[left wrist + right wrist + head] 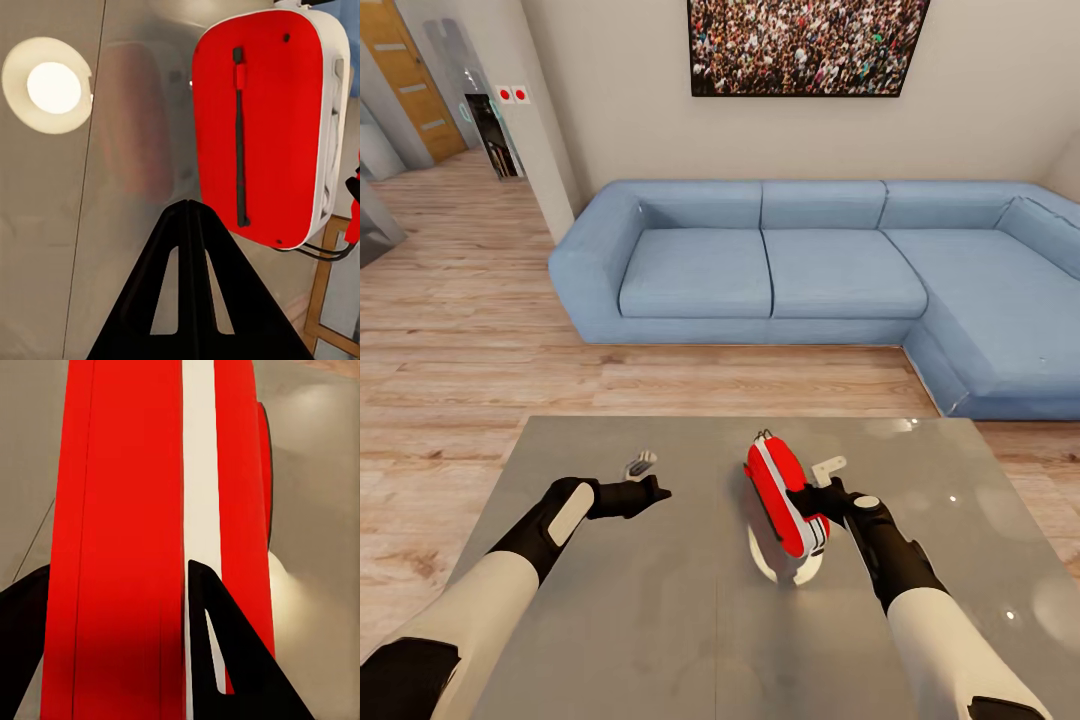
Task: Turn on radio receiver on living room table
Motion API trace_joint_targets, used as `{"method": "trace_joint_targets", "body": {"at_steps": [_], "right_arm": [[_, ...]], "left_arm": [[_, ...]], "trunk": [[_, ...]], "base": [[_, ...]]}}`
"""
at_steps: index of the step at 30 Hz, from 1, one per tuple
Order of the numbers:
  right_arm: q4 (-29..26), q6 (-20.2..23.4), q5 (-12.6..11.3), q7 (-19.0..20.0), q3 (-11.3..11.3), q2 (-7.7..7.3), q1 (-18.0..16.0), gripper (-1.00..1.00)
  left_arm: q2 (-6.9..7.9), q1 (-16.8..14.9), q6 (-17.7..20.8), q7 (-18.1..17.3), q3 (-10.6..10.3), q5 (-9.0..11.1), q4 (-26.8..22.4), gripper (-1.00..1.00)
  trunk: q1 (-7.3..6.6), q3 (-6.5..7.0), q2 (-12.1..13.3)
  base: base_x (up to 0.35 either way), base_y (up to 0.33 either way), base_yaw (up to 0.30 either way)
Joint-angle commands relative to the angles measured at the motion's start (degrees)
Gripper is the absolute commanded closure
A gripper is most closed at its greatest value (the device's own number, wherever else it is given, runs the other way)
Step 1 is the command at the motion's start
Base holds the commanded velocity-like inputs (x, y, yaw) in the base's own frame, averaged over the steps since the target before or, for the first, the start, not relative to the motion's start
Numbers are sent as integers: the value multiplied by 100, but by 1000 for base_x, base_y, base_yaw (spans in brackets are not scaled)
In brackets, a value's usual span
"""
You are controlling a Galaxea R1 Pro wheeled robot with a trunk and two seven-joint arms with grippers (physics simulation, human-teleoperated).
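Right gripper (822,497): closed around the radio receiver (784,497); in the right wrist view one dark finger (225,660) is seen lying against the red body beside its white band, the other at the opposite flank, so the case is taken to be clamped between them.
Radio receiver: stood on edge on the table (660,620), directly ahead of the right fingertips and well to the right of the left gripper (650,492); whether it is lifted or resting on the top cannot be told.
Left gripper: held empty just above the tabletop, its fingers (191,285) seen pressed together and aimed at the red face; a clear gap is left between tip and case.
Face toward left gripper: a thin black antenna (239,135) is laid down along the red panel; no switch can be made out there.
Step in hand (judged): the radio is being steadied by the right arm so that a control can be pressed by the left.
How it is done well: the clamp should be kept firm and square, so the glossy case is not twisted or slid; the left tip should be brought in slowly and straight, and pushed against the right arm's hold, not past it.
Risk: the narrow standing case could be tipped by an off-centre push.
Beyond: the wood floor (480,330), then the blue sofa (810,270), lie past the table's far edge.
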Motion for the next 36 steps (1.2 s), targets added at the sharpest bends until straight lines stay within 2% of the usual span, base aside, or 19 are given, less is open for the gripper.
{"method": "trace_joint_targets", "body": {"at_steps": [1, 36], "right_arm": [[-3, 3, -18, 0, 0, 0, -1, 100], [-31, 85, 47, 0, 9, -32, -1, 100]], "left_arm": [[0, 0, 0, 0, -1, 0, 1, 100], [-16, 0, 9, 17, 2, 0, -2, 100]], "trunk": [[0, 0, 0], [0, 0, 0]], "base": [[0, 0, 0], [0, 0, 0]]}}
